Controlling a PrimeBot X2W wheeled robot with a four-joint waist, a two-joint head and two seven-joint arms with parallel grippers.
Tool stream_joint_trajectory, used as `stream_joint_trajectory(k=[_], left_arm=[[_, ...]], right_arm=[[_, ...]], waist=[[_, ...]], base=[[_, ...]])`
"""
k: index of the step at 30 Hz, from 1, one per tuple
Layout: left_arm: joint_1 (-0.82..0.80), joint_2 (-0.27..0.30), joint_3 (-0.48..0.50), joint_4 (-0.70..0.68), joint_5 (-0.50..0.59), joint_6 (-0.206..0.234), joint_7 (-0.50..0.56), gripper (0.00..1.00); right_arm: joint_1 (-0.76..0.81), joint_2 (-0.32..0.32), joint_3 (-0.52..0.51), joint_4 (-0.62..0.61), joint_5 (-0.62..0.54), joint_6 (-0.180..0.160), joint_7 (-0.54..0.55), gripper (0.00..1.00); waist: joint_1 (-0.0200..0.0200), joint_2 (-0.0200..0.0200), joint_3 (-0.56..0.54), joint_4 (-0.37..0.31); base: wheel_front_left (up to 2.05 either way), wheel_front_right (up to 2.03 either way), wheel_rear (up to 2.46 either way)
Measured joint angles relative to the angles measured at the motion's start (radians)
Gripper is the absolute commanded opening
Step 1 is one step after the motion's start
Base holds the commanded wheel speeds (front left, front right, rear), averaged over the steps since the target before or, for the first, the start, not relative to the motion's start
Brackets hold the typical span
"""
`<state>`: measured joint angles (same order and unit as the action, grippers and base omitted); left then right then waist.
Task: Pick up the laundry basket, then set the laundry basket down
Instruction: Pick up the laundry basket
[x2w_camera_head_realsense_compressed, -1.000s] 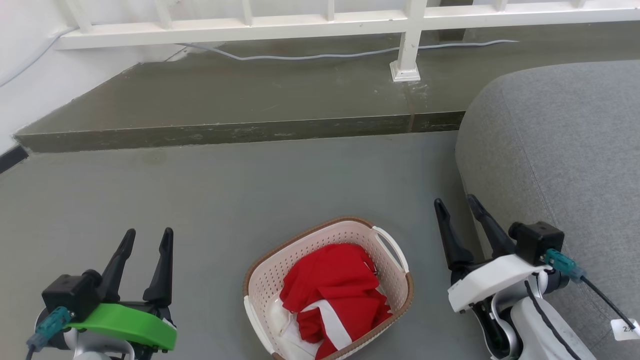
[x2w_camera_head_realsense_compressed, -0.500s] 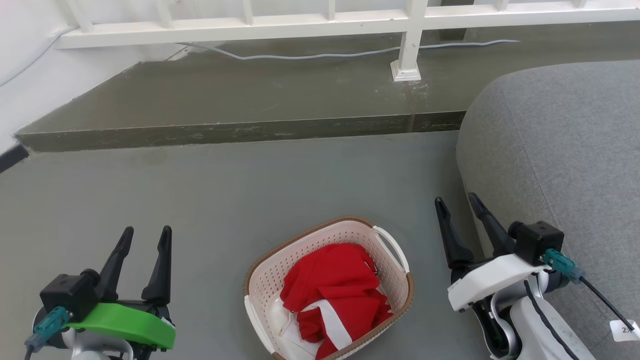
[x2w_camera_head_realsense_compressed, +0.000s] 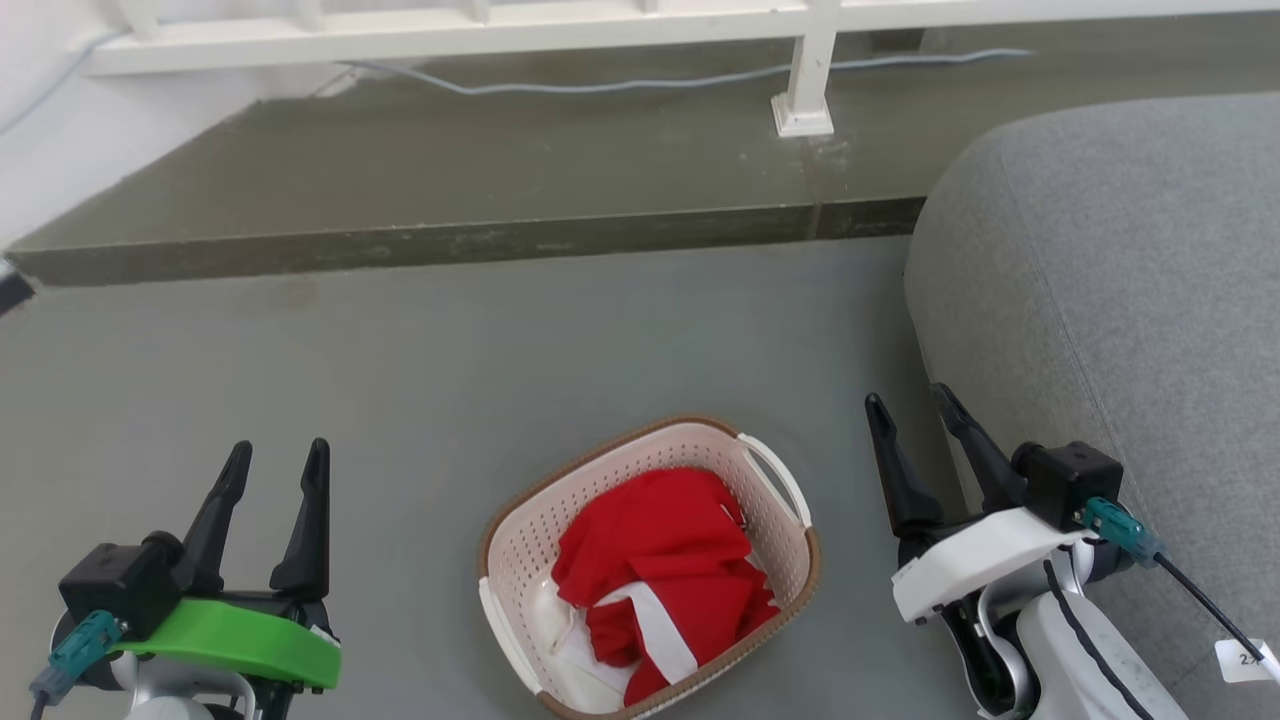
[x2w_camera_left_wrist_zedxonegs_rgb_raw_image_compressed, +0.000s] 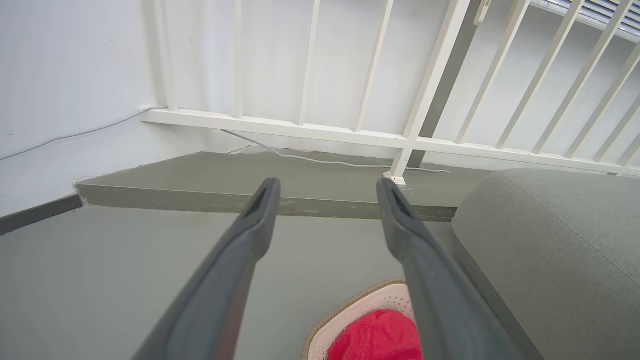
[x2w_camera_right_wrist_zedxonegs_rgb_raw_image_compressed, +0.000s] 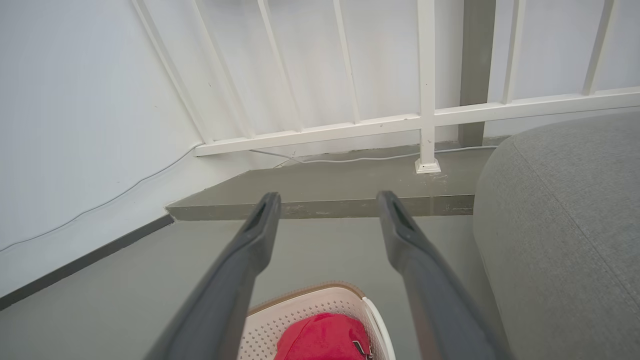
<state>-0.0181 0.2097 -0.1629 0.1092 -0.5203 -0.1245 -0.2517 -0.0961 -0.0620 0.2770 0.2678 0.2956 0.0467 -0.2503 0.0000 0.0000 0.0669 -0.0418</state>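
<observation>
Not much happening, honestly. The only real change from half a second back is that the whole head view slides: the railing and the step sit higher in the picture and everything drifts a touch left. That's the camera dipping, not the stuff moving. My guess is the robot is starting to bend at the waist to get down to floor level.

The basket hasn't budged. It's on the floor, well short of the step edge and nearer the sofa side, turned at an angle, with a red cloth bunched up inside. One white handle faces the right end effector, the other handle is at the near-left end.

Both end effectors are spread wide with nothing in them. The left end effector hangs well off to the basket's left, the right one is near the sofa, and neither touches the basket. Both wrist views show fingers pointing toward the step, with the basket just peeking in at the bottom.

So for the task: pickup hasn't started, this looks like the approach. Each arm has to drop and swing in toward its handle next.
</observation>
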Motion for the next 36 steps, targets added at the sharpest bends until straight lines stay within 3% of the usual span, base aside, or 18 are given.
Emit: stream_joint_trajectory(k=[16, 36], left_arm=[[-0.002, 0.029, -0.036, 0.010, -0.073, 0.000, 0.000, 1.00], [-0.117, 0.128, -0.128, 0.129, -0.218, 0.000, 0.000, 1.00]], right_arm=[[-0.027, 0.005, 0.013, -0.032, -0.023, -0.007, 0.000, 1.00], [-0.115, 0.006, 0.093, -0.104, -0.019, -0.076, -0.002, 1.00]], waist=[[0.0000, 0.0000, 0.114, -0.029], [0.0000, 0.0000, 0.323, -0.069]], base=[[0.00, 0.00, 0.00], [0.00, 0.00, 0.00]])
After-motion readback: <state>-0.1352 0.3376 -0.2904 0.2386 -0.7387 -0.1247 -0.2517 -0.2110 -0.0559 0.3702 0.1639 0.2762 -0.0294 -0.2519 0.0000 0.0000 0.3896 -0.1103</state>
